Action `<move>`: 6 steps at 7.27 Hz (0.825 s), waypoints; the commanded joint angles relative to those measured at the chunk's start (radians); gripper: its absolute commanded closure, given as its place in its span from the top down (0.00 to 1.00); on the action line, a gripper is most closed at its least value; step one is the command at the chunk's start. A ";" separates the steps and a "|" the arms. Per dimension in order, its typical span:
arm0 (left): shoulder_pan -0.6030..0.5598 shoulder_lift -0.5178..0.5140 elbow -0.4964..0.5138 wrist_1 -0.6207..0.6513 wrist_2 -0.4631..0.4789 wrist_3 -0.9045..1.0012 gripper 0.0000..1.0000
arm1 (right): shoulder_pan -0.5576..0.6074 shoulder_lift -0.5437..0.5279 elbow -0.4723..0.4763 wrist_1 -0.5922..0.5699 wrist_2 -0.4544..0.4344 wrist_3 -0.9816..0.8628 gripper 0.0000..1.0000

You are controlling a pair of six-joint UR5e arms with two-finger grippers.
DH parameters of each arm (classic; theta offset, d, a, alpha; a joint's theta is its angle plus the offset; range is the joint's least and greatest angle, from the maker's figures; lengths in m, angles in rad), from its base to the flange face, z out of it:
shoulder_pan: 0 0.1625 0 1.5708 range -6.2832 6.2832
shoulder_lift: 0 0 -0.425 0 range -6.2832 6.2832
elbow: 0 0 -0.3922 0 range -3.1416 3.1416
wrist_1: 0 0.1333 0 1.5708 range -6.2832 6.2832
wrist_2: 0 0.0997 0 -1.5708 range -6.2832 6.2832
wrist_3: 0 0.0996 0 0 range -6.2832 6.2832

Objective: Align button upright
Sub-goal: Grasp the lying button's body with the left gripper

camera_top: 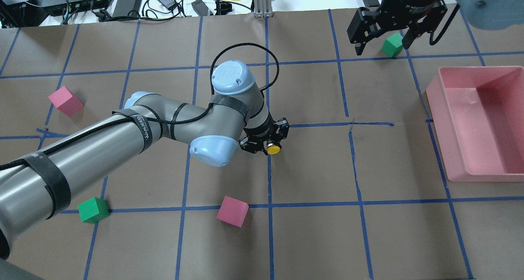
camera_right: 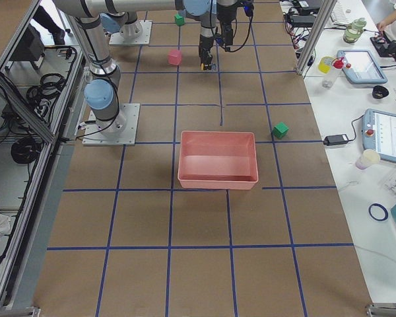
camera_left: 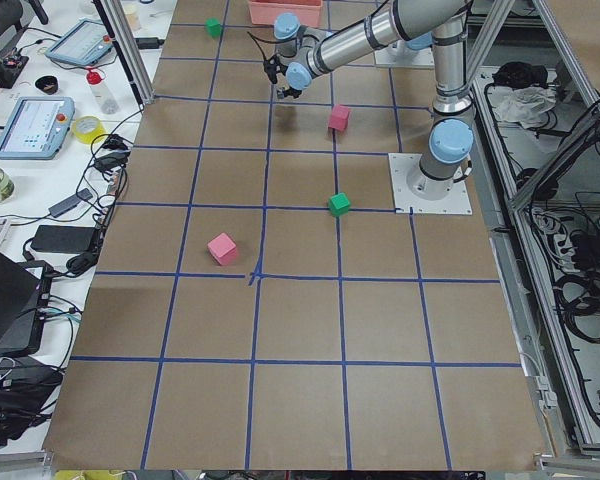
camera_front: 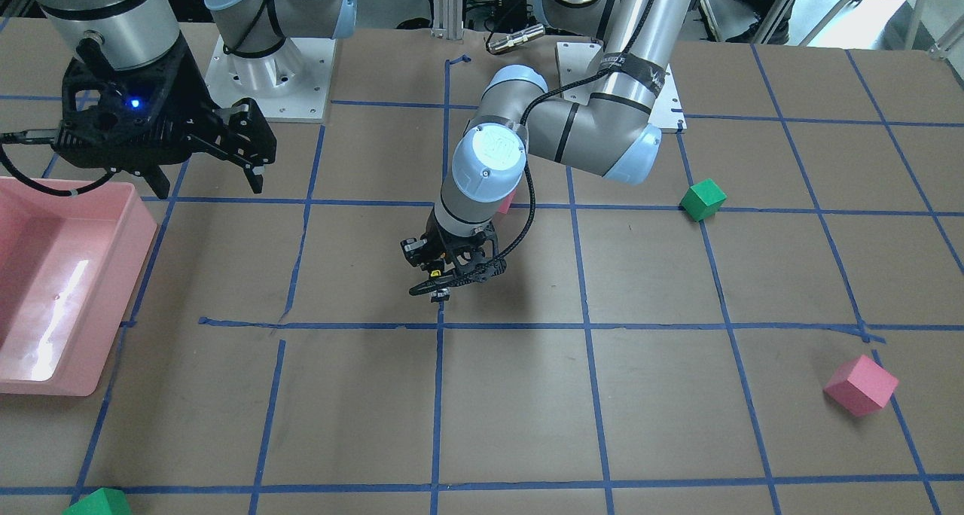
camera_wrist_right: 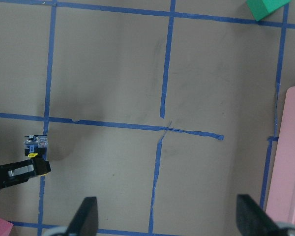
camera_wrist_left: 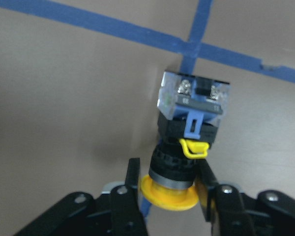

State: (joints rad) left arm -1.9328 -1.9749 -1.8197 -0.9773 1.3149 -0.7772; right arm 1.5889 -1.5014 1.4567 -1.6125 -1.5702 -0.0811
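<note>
Table [camera_top: 311, 239] surfaced in brown paper, gridded with blue tape [camera_top: 360, 199]. Near left gripper [camera_top: 270, 146], on its robot side: pink cube [camera_top: 232, 211]. Well apart to its left: second pink cube [camera_top: 65, 101] and green cube [camera_top: 93, 209]. Well apart to its right: pink bin [camera_top: 444, 128]. Beyond it, away from robot and rightward: second green cube [camera_top: 392, 45]
</note>
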 commanded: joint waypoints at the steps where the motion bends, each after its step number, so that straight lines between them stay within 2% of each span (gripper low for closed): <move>1: 0.006 0.001 0.060 -0.161 -0.109 -0.138 0.00 | -0.001 0.001 0.001 -0.003 -0.002 0.000 1.00; 2: 0.017 -0.001 0.060 -0.162 -0.117 -0.222 0.00 | 0.000 0.003 0.004 0.008 -0.004 0.000 1.00; 4: 0.111 -0.004 0.054 -0.162 -0.346 -0.377 0.00 | -0.001 0.004 0.004 0.002 -0.004 0.000 1.00; 6: 0.184 -0.012 0.036 -0.164 -0.504 -0.372 0.00 | -0.004 0.004 0.004 -0.006 -0.004 0.001 1.00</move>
State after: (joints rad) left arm -1.7896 -1.9834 -1.7738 -1.1399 0.9161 -1.1400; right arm 1.5862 -1.4972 1.4603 -1.6152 -1.5731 -0.0810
